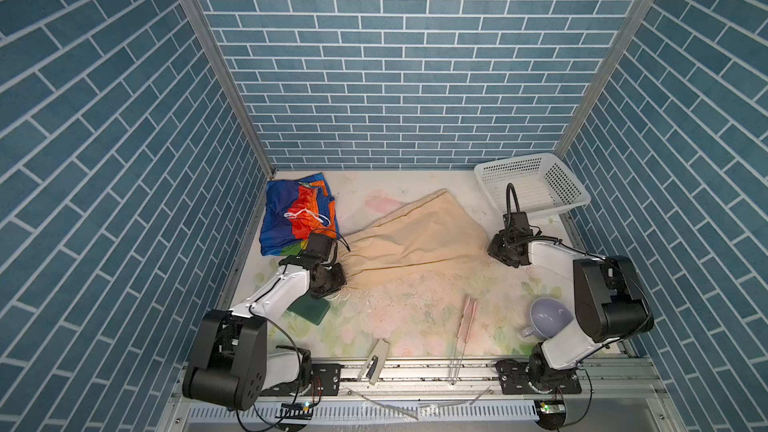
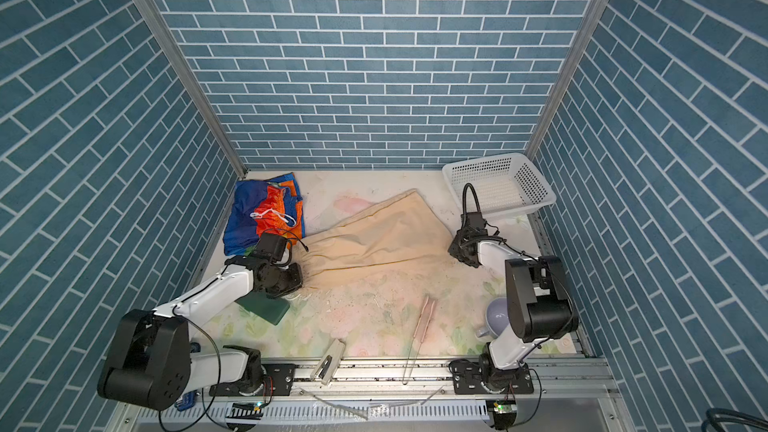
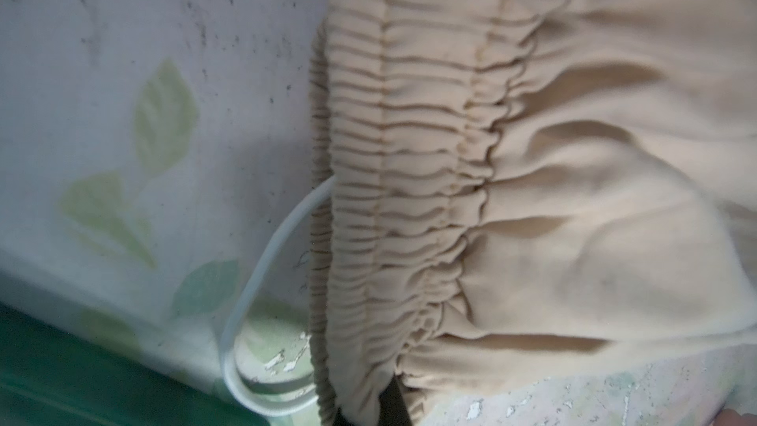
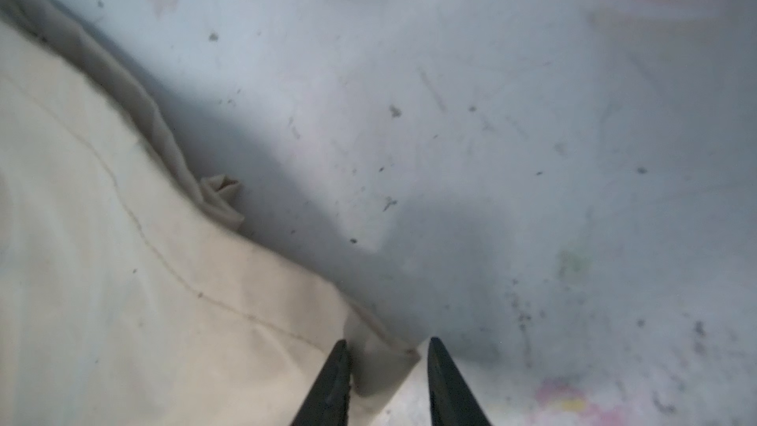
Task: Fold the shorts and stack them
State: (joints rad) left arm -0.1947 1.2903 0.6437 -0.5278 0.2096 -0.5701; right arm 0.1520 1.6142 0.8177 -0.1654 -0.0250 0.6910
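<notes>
Left gripper (image 3: 385,407): closed, pinching gathered waistband of beige shorts (image 1: 415,234).
Right gripper (image 4: 387,362): jaws parted, hem corner lying loose between them.
Beige shorts: spread mid-worktop (image 1: 395,317), between both grippers.
Striped shorts (image 1: 291,214): folded, far left corner.
Basket (image 1: 515,160): far right corner, near right gripper.
Mug (image 1: 548,317): upright beside right arm.

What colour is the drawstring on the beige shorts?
White; the drawstring shows best in the left wrist view.
</notes>
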